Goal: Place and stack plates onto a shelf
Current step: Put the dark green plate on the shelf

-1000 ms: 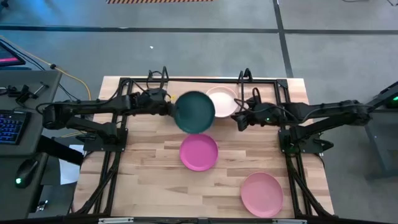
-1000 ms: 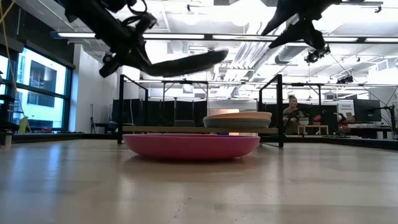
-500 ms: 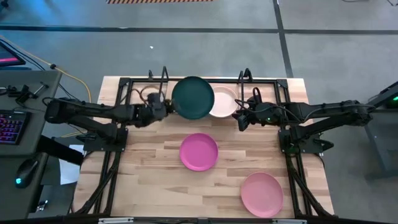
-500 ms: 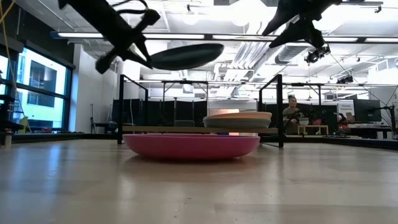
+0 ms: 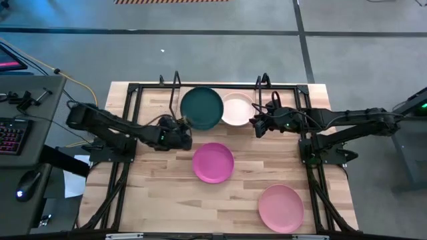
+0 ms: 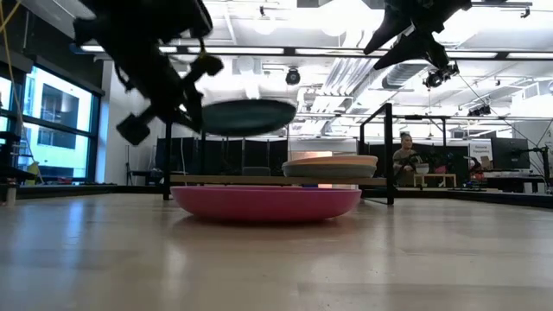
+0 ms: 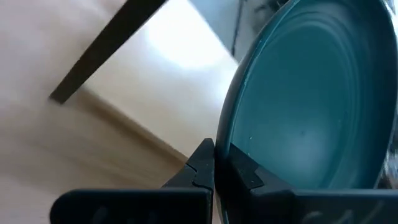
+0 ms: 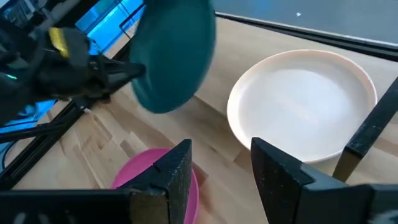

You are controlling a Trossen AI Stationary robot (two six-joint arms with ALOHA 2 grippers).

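Your left gripper (image 5: 184, 131) pinches near rim of round dark green matte plastic plate (image 5: 201, 108). Over last second plate turned at edge of narrow light-wood shelf (image 5: 150, 101) and levelled out; now hovers above board, just left of cream plate (image 5: 239, 110) on stack. Release looks near. Right gripper (image 5: 257, 125) waits right of stack, fingers spread, empty. Magenta plate (image 5: 213, 162) and light pink plate (image 5: 281, 208) remain on tabletop.

One plate (image 5: 202, 108) hangs over the shelf (image 5: 150, 93), left of another plate (image 5: 237, 110) resting there. Two more plates (image 5: 213, 162) (image 5: 281, 208) lie nearer on the desk (image 5: 153, 193).
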